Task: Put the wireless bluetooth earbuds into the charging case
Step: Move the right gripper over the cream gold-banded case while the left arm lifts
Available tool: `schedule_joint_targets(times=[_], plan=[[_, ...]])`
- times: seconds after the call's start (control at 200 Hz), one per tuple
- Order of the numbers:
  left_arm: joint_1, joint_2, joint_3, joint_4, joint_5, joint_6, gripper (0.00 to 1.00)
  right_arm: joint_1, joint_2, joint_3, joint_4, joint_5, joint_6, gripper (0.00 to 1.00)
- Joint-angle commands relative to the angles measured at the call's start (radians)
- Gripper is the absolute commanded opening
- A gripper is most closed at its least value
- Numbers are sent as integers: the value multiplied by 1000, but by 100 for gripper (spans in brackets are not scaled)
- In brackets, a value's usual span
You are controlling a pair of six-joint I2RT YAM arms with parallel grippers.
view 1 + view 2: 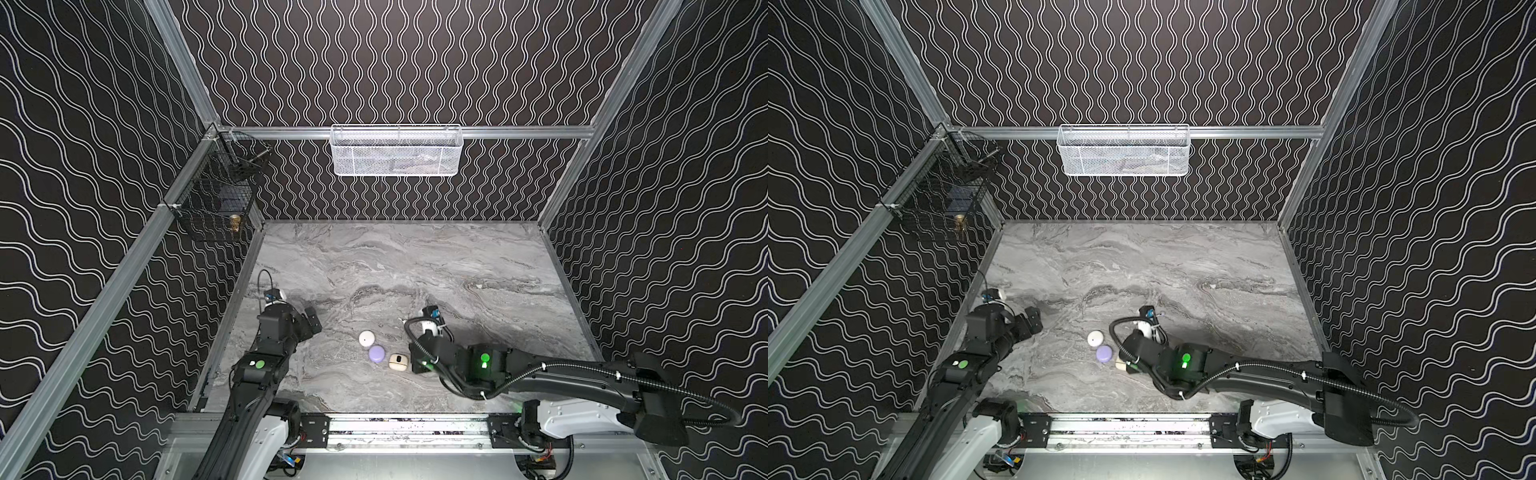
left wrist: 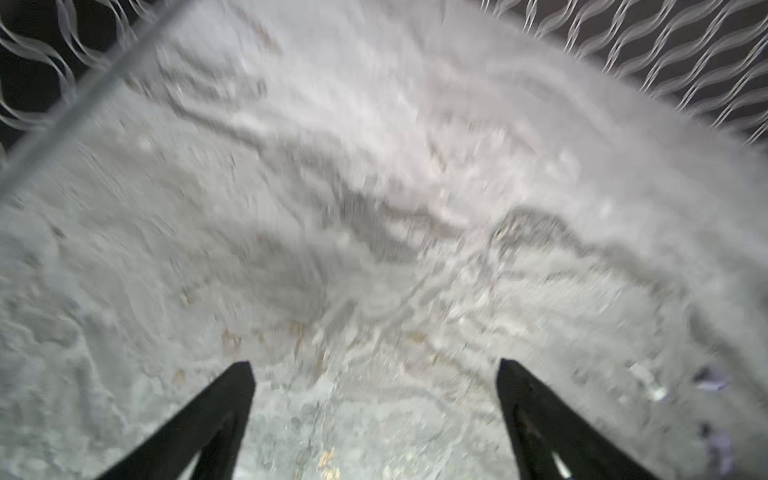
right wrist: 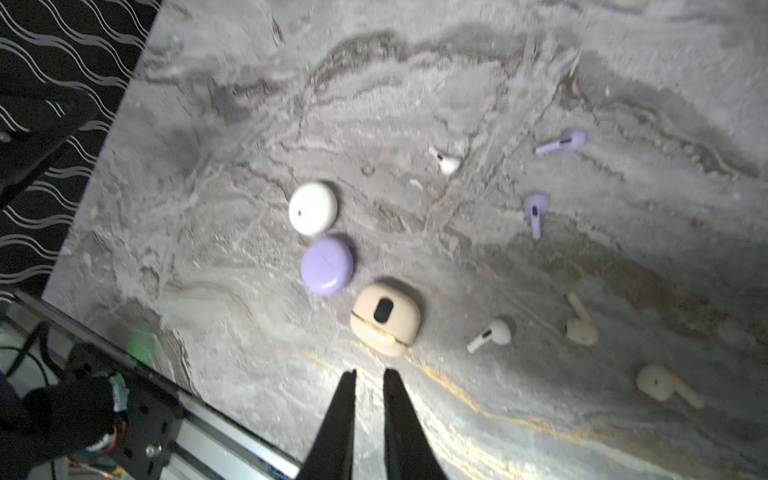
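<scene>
Three closed cases lie in a row on the marble table: a white one [image 1: 366, 338] [image 3: 312, 208], a lavender one [image 1: 376, 353] [image 3: 327, 266] and a cream charging case [image 1: 399, 361] [image 3: 385, 319] with a black oval window. The right wrist view shows several loose earbuds beyond them: white [image 3: 446, 160] [image 3: 490, 334], purple [image 3: 563, 141] [image 3: 536, 212] and cream [image 3: 579, 324] [image 3: 665, 384]. In both top views my right arm hides most of them. My right gripper [image 3: 370, 372] [image 1: 415, 366] hovers just short of the cream case, jaws nearly together and empty. My left gripper [image 2: 376, 365] [image 1: 311, 322] is open over bare marble at the left.
A white mesh basket [image 1: 395, 149] hangs on the back wall and a black wire basket [image 1: 216, 195] on the left wall. A metal rail [image 1: 407, 428] runs along the table's front edge. Patterned walls enclose the table [image 1: 415, 257] on three sides.
</scene>
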Motion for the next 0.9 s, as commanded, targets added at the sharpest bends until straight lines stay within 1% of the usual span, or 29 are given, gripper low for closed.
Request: schedule_joint_targets(times=[0.0, 0.1, 0.195, 0.315, 0.395, 0.48, 0.716, 0.896], plan=[[0, -29, -11, 82, 63, 25, 90, 26, 35, -50, -20, -15, 118, 8], [0, -98, -39, 96, 104, 29, 89, 38, 85, -61, 17, -63, 137, 2], [0, -138, -54, 101, 119, 28, 89, 47, 105, -81, 72, -78, 146, 3], [0, -116, -50, 104, 126, 30, 87, 48, 137, -105, 168, -136, 126, 5], [0, -87, -45, 110, 133, 32, 85, 48, 174, -93, 177, -151, 122, 5], [0, -78, -44, 114, 132, 32, 84, 49, 218, -78, 174, -165, 123, 6], [0, -115, -51, 107, 124, 28, 86, 39, 283, -54, 168, -122, 121, 8], [0, -117, -53, 104, 125, 28, 86, 5, 309, -56, 207, -145, 103, 8]])
